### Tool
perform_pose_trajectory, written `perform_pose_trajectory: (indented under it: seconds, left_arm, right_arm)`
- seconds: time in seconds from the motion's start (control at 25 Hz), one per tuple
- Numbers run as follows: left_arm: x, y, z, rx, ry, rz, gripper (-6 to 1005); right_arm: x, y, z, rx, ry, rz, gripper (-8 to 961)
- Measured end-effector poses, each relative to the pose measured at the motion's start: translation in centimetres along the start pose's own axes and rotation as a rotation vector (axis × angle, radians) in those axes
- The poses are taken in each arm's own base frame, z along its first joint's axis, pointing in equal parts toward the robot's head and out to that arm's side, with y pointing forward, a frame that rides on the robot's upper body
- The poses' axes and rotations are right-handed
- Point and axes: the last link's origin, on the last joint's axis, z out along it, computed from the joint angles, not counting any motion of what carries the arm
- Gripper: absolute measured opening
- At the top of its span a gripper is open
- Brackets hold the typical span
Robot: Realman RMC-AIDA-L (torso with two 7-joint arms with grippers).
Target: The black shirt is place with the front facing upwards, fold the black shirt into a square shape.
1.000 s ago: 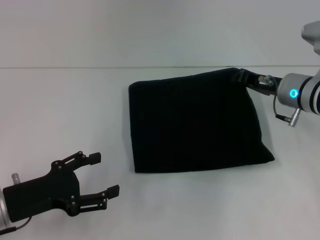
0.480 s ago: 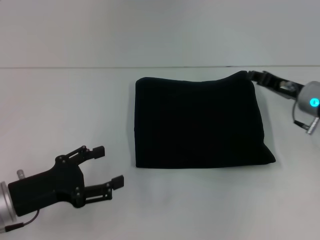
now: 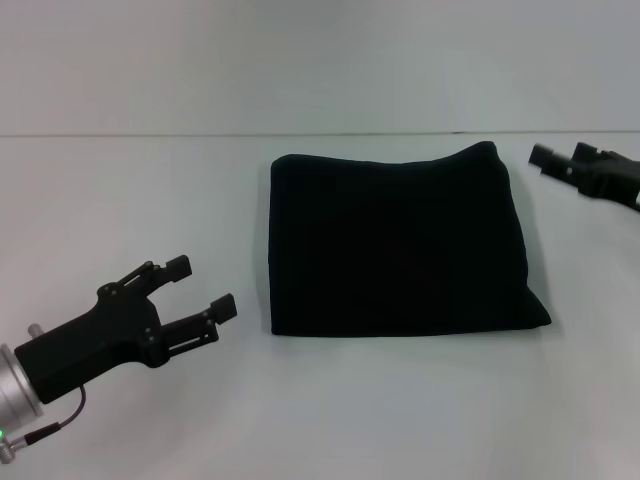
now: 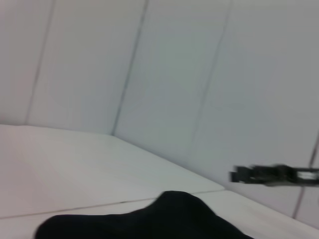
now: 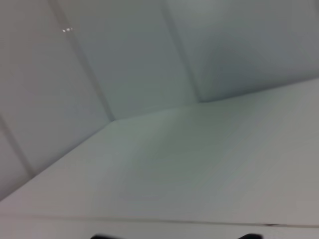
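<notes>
White table (image 3: 120, 200) carries the folded shirt (image 3: 400, 245), between both grippers; we judge it soft, limp, best pinched at corners. Left gripper (image 3: 200, 287) gapes empty; right gripper (image 3: 560, 160) looks parted, holding nothing.

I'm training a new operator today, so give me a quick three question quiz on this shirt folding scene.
1. True or false: the black shirt lies folded into a squarish block on the white table.
2. Which pincer is touching the shirt? A) left B) right C) neither
3. Fill in: the left pincer, near the robot's left of the shirt, has its fingers ____.

Key: 1 true. 2 C, since the right pincer sits apart from the shirt's far right corner. 3 open.
</notes>
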Motion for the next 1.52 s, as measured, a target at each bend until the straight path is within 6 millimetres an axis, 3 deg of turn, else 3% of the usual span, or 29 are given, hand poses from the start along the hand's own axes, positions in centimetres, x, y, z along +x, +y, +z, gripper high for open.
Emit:
perform_pose_trajectory:
  seconds: [0.08, 0.24, 0.4, 0.64, 1.12, 1.52]
  left_arm:
    - [-0.1, -0.3, 0.0, 0.024, 0.005, -0.01, 946]
    - [-0.1, -0.7, -0.2, 0.059, 0.02, -0.024, 946]
    - [-0.1, -0.8, -0.1, 0.075, 0.031, -0.031, 947]
    - [-0.2, -0.8, 0.1, 0.077, 0.031, -0.041, 946]
    - [0.1, -0.9, 0.3, 0.071, 0.032, -0.034, 946]
    - [0.2, -0.9, 0.4, 0.071, 0.037, -0.035, 947]
  right_arm:
    - [0.6, 0.7, -0.5, -0.053, 0.006, -0.088, 789]
    - [2.4, 2.0, -0.3, -0.114, 0.017, -0.208, 845]
    - [3.9, 3.5, 1.1, -0.158, 0.068, -0.273, 859]
    - [4.5, 2.4, 2.8, -0.04, 0.146, -0.292, 860]
    - [4.9, 1.1, 2.8, 0.059, 0.174, -0.256, 859]
    - [5.2, 2.0, 0.2, -0.06, 0.101, -0.251, 859]
